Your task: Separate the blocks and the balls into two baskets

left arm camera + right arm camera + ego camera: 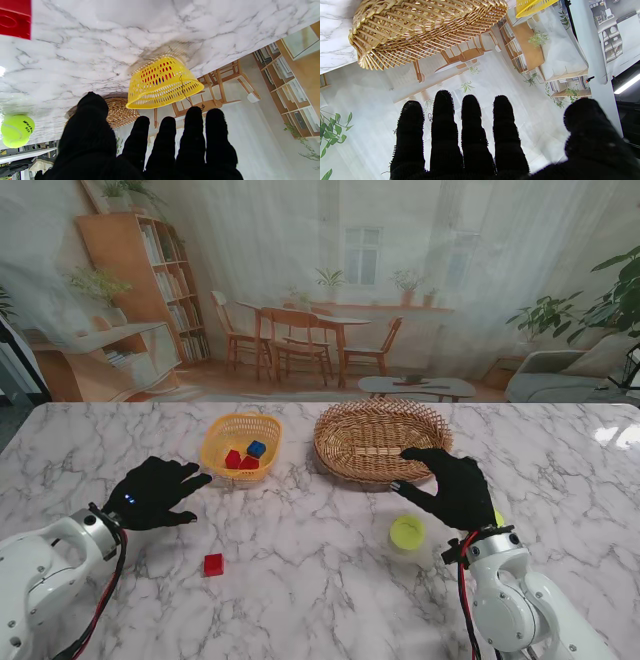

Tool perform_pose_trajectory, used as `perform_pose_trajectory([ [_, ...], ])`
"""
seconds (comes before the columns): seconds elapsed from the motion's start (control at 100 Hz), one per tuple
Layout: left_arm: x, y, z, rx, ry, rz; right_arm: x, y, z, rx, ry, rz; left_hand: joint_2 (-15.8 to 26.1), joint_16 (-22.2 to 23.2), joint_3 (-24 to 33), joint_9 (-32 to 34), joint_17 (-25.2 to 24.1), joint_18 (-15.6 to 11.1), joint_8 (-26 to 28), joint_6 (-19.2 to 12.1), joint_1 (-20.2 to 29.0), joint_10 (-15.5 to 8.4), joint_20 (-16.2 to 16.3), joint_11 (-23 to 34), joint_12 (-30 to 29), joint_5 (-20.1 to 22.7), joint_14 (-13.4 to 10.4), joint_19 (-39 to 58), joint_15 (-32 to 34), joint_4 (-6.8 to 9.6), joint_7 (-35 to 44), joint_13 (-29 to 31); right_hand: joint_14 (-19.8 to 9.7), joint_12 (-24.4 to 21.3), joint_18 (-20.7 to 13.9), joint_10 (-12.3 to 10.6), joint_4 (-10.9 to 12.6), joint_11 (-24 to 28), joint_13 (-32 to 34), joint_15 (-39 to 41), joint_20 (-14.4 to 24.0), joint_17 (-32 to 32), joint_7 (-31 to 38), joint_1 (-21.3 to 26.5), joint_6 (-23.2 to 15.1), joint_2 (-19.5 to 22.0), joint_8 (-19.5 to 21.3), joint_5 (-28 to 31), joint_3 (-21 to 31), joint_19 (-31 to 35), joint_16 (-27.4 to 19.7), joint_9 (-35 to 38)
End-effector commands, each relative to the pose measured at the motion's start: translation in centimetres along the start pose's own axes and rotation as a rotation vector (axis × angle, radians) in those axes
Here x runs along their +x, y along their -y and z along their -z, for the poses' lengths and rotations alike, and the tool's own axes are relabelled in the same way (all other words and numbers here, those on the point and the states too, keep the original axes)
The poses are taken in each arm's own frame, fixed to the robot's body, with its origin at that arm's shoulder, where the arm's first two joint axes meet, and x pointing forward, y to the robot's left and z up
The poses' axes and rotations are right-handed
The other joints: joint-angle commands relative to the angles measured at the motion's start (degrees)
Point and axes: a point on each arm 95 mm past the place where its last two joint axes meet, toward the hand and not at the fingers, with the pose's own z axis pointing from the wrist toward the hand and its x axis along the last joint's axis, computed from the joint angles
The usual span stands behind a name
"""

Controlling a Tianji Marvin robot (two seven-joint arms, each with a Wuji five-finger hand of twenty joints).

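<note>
Baskets sit mid-frame: yellow basket (241, 443) holds two red blocks (240, 460) and a blue block (256, 448); wicker basket (381, 438) to its right. Left hand (152, 492) at centre-left, fingers spread, holding nothing. Right hand (452, 485) likewise apart — fingertips over the wicker rim. Loose red block (213, 564) lower centre-left; tennis ball (407, 531) lower centre-right, beside right wrist.

- White marble-patterned table top (330, 580), grey veining, glossy.
- Behind it, a printed backdrop (300, 240) of a sunlit room: sheer curtains, window (362, 252).
- Wooden bookshelf (140, 280) left; dining table with chairs (300, 335) centre.
- Potted plant (600, 305), grey sofa (565, 375) right.
</note>
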Motion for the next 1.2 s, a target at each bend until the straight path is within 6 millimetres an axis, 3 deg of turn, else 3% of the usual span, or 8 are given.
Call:
perform_pose_trajectory([
  [0.0, 0.7, -0.6, 0.2, -0.030, -0.006, 0.011, -0.1, 0.2, 0.2, 0.004, 0.009, 0.003, 1.9, -0.6, -0.3, 1.6, -0.6, 1.8, -0.4, 1.5, -1.2, 1.3, -0.5, -1.4, 0.7, 1.0, 1.6, -1.5, -0.6, -1.44, -1.1, 0.0, 0.6, 0.2, 1.2, 0.1, 1.3, -0.9, 0.2, -3.4, 0.7, -1.0, -1.1, 1.1, -0.8, 2.8, 0.1, 0.4, -1.0, -0.8, 0.4, 0.8],
  [0.26, 2.5, -2.1, 0.1, -0.102, -0.012, 0.063, -0.1, 0.2, 0.2, 0.003, 0.009, 0.003, 0.8, -0.5, -0.7, 0.1, -0.8, 1.7, -1.0, 3.0, -2.4, 2.3, -0.4, -2.6, 0.4, -0.3, 1.9, -1.6, -0.6, -1.68, -2.2, -0.2, 0.6, 0.2, 1.3, 0.1, 1.3, -0.9, 0.2, -3.4, 0.7, -1.0, -1.1, 1.2, -0.8, 2.8, 0.1, 0.4, -1.0, -0.8, 0.4, 0.8],
  [0.59, 4.3, -3.9, 0.0, -0.210, -0.045, 0.140, 0.0, 0.0, 0.1, -0.001, 0.010, 0.005, -5.2, 0.2, -0.6, -0.7, -0.3, 1.5, -5.2, 7.5, -10.8, 4.3, 0.8, -4.9, -1.2, -1.6, 2.3, -0.9, 0.0, -2.18, -5.6, 0.0, 0.6, 0.2, 1.3, 0.2, 1.3, -0.9, 0.2, -3.4, 0.7, -1.0, -1.1, 1.2, -0.8, 2.8, 0.1, 0.4, -1.0, -0.8, 0.4, 0.7],
  [0.8, 4.9, -4.0, -0.2, -0.236, -0.073, 0.176, 0.0, 0.0, 0.2, -0.002, 0.010, 0.007, -5.6, 0.8, -0.9, 0.0, -0.1, 1.3, -6.2, 9.2, -13.7, 4.3, 1.6, -4.8, -1.1, -0.9, 2.3, -0.3, 0.5, -2.62, -5.4, 0.5, 0.5, 0.2, 1.2, 0.1, 1.3, -0.9, 0.2, -3.4, 0.7, -1.0, -1.1, 1.1, -0.8, 2.7, 0.1, 0.4, -1.0, -0.8, 0.4, 0.8],
  [1.01, 5.5, -4.5, -0.3, -0.259, -0.096, 0.174, 0.1, 0.0, 0.2, -0.004, 0.011, 0.007, -7.7, 2.2, -0.1, 1.4, 0.3, 0.7, -0.8, 10.4, -13.8, 3.7, 2.4, -1.5, 3.8, 1.4, 1.8, 0.0, 1.4, -2.59, -0.7, 0.9, 0.6, 0.2, 1.2, 0.1, 1.3, -0.9, 0.2, -3.4, 0.7, -1.0, -1.1, 1.1, -0.8, 2.8, 0.1, 0.4, -1.0, -0.8, 0.4, 0.8],
  [1.19, 5.8, -5.1, -0.6, -0.264, -0.098, 0.188, 0.1, 0.0, 0.2, -0.002, 0.012, 0.008, -9.3, 8.0, 0.5, 2.5, 1.4, 0.3, 6.4, 9.3, -10.5, 2.2, 3.7, 5.1, 11.8, 1.7, 1.3, 2.3, 5.5, -2.04, 2.4, 2.7, 0.6, 0.2, 1.3, 0.1, 1.3, -0.9, 0.2, -3.4, 0.7, -1.0, -1.2, 1.1, -0.7, 2.8, 0.1, 0.4, -1.0, -0.8, 0.4, 0.7],
])
